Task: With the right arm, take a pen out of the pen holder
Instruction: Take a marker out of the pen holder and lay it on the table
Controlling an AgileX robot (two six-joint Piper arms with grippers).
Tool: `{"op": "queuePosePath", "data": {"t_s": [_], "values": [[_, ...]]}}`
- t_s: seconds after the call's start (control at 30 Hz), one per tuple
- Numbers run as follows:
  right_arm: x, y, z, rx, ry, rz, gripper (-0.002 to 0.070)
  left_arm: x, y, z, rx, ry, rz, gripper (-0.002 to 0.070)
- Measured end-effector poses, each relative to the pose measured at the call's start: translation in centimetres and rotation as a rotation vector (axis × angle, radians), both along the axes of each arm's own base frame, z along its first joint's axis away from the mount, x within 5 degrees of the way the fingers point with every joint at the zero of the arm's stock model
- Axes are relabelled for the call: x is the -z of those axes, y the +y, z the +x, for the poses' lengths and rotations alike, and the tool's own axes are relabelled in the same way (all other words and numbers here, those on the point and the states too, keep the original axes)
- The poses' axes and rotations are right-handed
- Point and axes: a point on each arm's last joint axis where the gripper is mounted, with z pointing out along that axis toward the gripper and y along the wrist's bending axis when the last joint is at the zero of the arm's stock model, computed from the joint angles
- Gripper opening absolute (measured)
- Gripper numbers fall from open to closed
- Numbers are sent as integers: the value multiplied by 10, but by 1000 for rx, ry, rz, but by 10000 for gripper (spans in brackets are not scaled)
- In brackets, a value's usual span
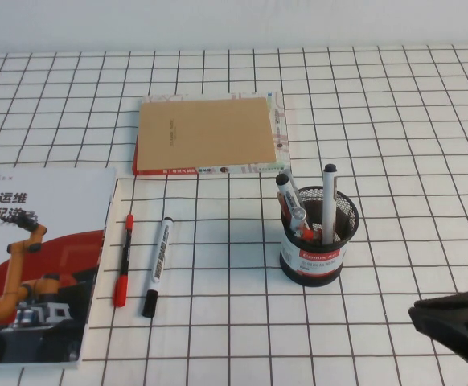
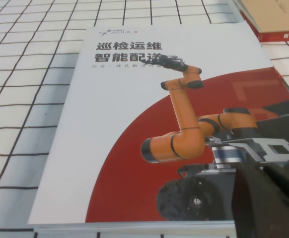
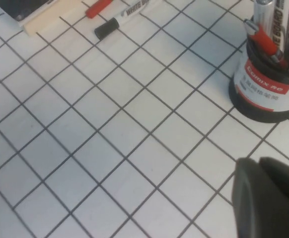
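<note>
A black mesh pen holder (image 1: pixel 314 261) with a red-and-white label stands right of the table's middle. Several pens stand in it, among them a white marker (image 1: pixel 329 201) and a black-capped pen (image 1: pixel 289 197). My right gripper (image 1: pixel 417 312) hovers low at the near right, short of the holder, shut and empty. In the right wrist view the holder (image 3: pixel 263 91) lies ahead of the closed right gripper (image 3: pixel 256 166). My left gripper (image 2: pixel 256 171) is out of the high view; its wrist view shows it shut above a brochure (image 2: pixel 134 124).
A red pen (image 1: pixel 124 261) and a black-capped white marker (image 1: pixel 158 265) lie side by side left of the holder. A robot brochure (image 1: pixel 33 265) covers the near left. A tan notebook (image 1: pixel 206 133) lies behind the middle.
</note>
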Motion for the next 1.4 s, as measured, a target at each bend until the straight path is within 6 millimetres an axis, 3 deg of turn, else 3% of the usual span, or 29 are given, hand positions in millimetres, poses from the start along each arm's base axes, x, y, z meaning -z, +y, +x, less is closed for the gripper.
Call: {"op": "queuePosePath", "data": {"t_s": [0.1, 0.27, 0.43, 0.57, 0.9, 1.4], "values": [[21, -12, -3, 78, -35, 51, -15, 0, 0, 0, 0, 0, 0, -4], [60, -50, -7, 315, -147, 141, -15, 0, 0, 0, 0, 0, 0, -4], [98, -83, -22, 543, -286, 196, -15, 0, 0, 0, 0, 0, 0, -4], [119, -96, -36, 650, -365, 217, -15, 0, 0, 0, 0, 0, 0, -5], [130, -103, -57, 685, -382, 151, -15, 0, 0, 0, 0, 0, 0, -4], [134, -102, -59, 681, -348, 136, -15, 0, 0, 0, 0, 0, 0, -5]]}}
